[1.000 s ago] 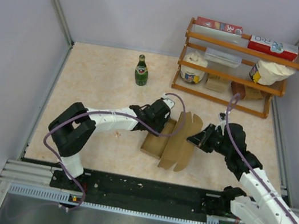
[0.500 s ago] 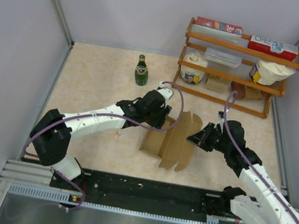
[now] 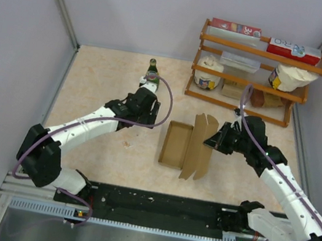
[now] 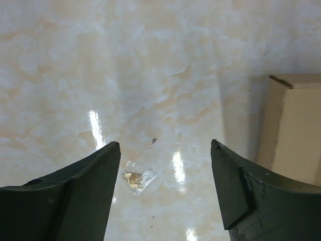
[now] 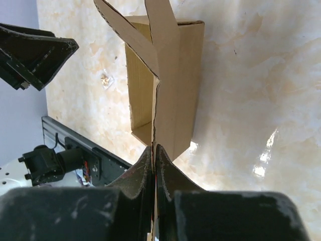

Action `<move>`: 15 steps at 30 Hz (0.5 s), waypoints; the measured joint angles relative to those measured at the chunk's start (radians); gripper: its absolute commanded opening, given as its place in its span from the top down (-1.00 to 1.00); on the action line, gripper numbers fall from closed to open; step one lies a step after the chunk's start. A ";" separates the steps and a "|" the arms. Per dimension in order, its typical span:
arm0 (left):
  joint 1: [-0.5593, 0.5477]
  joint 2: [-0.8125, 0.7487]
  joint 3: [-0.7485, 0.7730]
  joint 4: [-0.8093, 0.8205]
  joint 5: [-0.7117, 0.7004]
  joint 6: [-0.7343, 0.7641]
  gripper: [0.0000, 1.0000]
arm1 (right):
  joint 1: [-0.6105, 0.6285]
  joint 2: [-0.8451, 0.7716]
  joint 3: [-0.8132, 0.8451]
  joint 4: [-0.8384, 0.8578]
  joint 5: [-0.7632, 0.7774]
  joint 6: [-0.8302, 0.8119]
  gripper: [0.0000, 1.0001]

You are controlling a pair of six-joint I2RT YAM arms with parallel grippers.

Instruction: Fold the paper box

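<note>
The paper box (image 3: pixel 177 143) is plain brown cardboard, an open oblong tray lying mid-table with its lid flaps (image 3: pixel 201 145) raised on the right side. My right gripper (image 3: pixel 212 143) is shut on the edge of that lid flap; in the right wrist view the jaws (image 5: pixel 155 148) pinch the thin cardboard, with the box (image 5: pixel 175 75) stretching away beyond them. My left gripper (image 3: pixel 148 113) hangs open to the left of the box, apart from it. In the left wrist view the left gripper (image 4: pixel 165 148) holds nothing and a corner of the box (image 4: pixel 296 125) shows at the right.
A green bottle (image 3: pixel 151 76) stands just behind my left wrist. A wooden rack (image 3: pixel 260 51) with cartons and bags fills the back right. A small clear scrap (image 4: pixel 138 178) lies on the table below the left fingers. The black rail (image 3: pixel 158 207) runs along the near edge.
My left gripper has pulled back from the box toward the bottle and opened wider. The box has shifted slightly right and its tray lies open. The right gripper kept its hold on the flap.
</note>
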 measured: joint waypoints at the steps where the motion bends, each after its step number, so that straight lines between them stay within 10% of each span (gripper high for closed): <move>1: 0.003 -0.001 -0.003 -0.020 -0.021 -0.012 -0.88 | 0.000 0.009 0.013 -0.012 0.000 -0.012 1.00; 15: 0.073 -0.110 -0.308 -0.087 -0.067 -0.259 -0.98 | 0.000 0.037 0.028 -0.086 -0.016 -0.090 1.00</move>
